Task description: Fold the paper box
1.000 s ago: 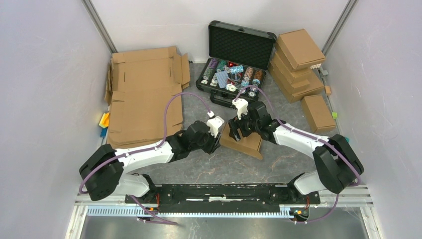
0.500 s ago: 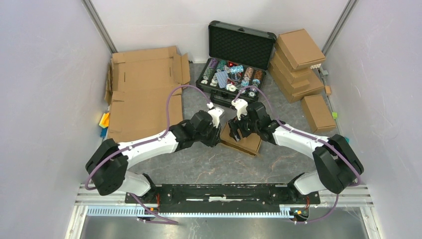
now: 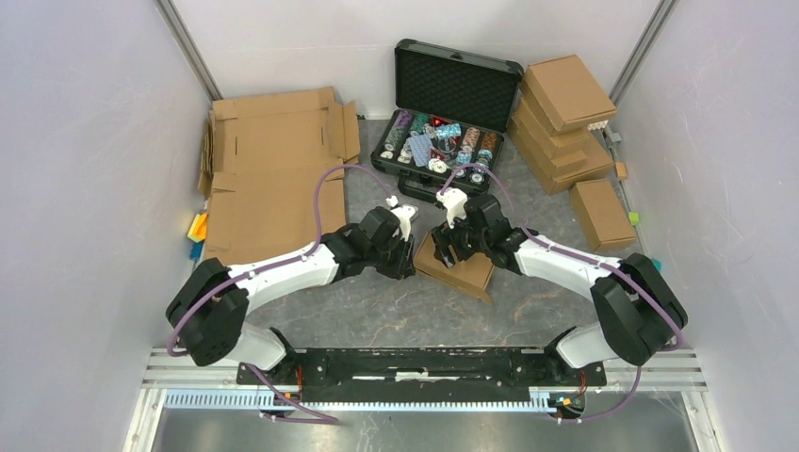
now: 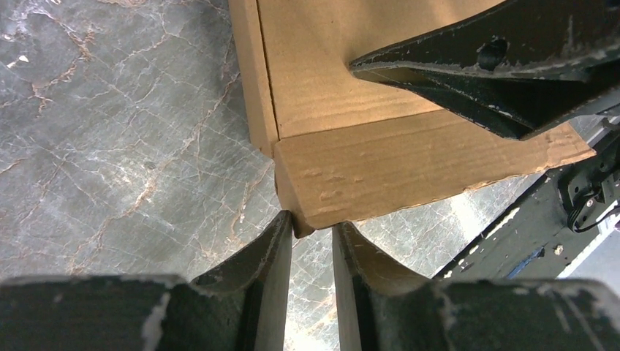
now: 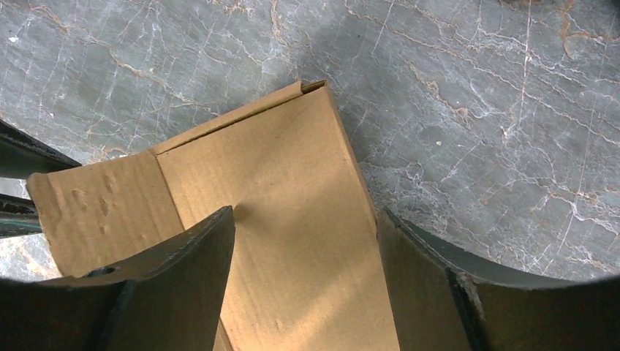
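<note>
Paper box (image 3: 464,270), midway between the tabletop's (image 3: 377,306) near and far edges, is partly folded: one end flap (image 4: 409,164) is creased up, your right gripper (image 5: 305,214) straddles it released, your left gripper (image 4: 313,234) is nearly closed at the flap's corner (grasp cannot be told), and closing remains.

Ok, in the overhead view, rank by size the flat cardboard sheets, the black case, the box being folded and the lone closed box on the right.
1. cardboard sheets
2. black case
3. paper box and lone closed box: they look alike, and the paper box is partly hidden, so no ranking.
</note>
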